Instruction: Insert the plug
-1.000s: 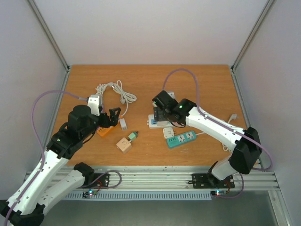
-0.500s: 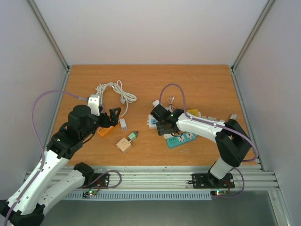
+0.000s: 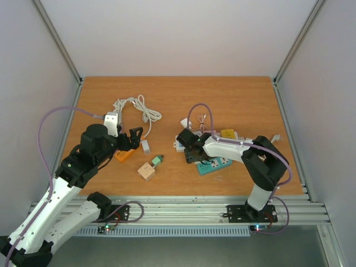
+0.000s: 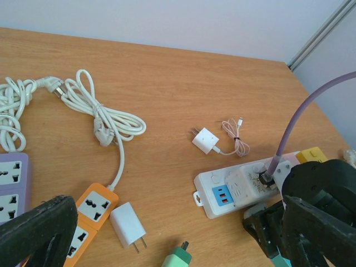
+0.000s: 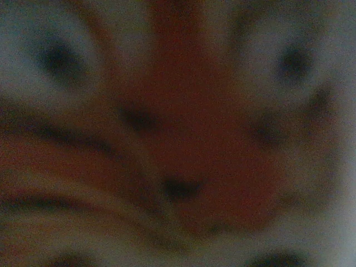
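Hovering high over the left half of the table (image 3: 167, 94) with the left gripper (image 3: 133, 139), jaws spread wide and pinching nothing. Spotting the white plug (image 4: 128, 225) right below, lying flat on the wood with its two prongs turned toward the wrist camera, just beside the end of the orange power strip (image 4: 92, 214) (touching or a hair apart, too close to call). Catching a purple power strip (image 4: 11, 178) at the left edge of that view, and a loosely coiled white cable (image 4: 105, 114) beyond. Farther out, picking up a small white charger (image 4: 204, 140) with a bundled pinkish lead, sitting on its own.

Swinging over to the right: finding the right gripper (image 3: 192, 153) pressed down low at the near side of the white power strip (image 4: 233, 189), with the teal power strip (image 3: 214, 165) just beside it. Cannot tell whether spread or pinching there: nothing but a reddish blur from the right wrist, and from above only the arm's own black bulk.

Noting, too, a green plug (image 3: 157, 161) by a wooden cube (image 3: 147, 172), between the two arms.
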`<state>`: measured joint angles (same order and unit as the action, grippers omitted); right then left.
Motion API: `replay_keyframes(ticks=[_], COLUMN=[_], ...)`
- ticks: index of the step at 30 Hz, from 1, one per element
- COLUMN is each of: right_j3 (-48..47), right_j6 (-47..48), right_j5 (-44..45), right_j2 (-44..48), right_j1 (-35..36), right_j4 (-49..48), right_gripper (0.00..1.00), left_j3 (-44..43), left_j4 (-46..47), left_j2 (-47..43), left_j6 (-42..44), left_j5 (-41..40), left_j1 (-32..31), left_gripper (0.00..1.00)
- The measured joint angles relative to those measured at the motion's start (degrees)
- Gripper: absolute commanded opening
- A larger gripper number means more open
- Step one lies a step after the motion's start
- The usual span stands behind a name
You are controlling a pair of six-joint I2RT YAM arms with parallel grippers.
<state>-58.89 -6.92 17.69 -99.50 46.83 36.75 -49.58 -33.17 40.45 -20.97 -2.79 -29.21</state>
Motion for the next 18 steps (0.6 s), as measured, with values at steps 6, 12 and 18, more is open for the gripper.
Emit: replay_keyframes(ticks=[6, 12, 18], right_j3=[1.2, 1.1, -3.5], right_j6=[-1.8, -3.4, -6.9], right_j5=[-1.5, -3.1, -6.0], right_j2=[-0.5, -0.5, -2.9], right_j1=[0.0, 0.5, 5.4], right_j4=[-1.7, -2.1, 0.6], right_gripper=[0.73, 0.70, 0.69], left_j3=[0.0, 0.0, 0.2], left_j4=[0.0, 0.0, 0.0], left_j2=[0.0, 0.0, 0.1], left_j6=[0.0, 0.0, 0.0], left_j5=[0.0, 0.0, 0.0], left_j1=[0.0, 0.1, 0.3], left_gripper=[0.99, 0.99, 0.99])
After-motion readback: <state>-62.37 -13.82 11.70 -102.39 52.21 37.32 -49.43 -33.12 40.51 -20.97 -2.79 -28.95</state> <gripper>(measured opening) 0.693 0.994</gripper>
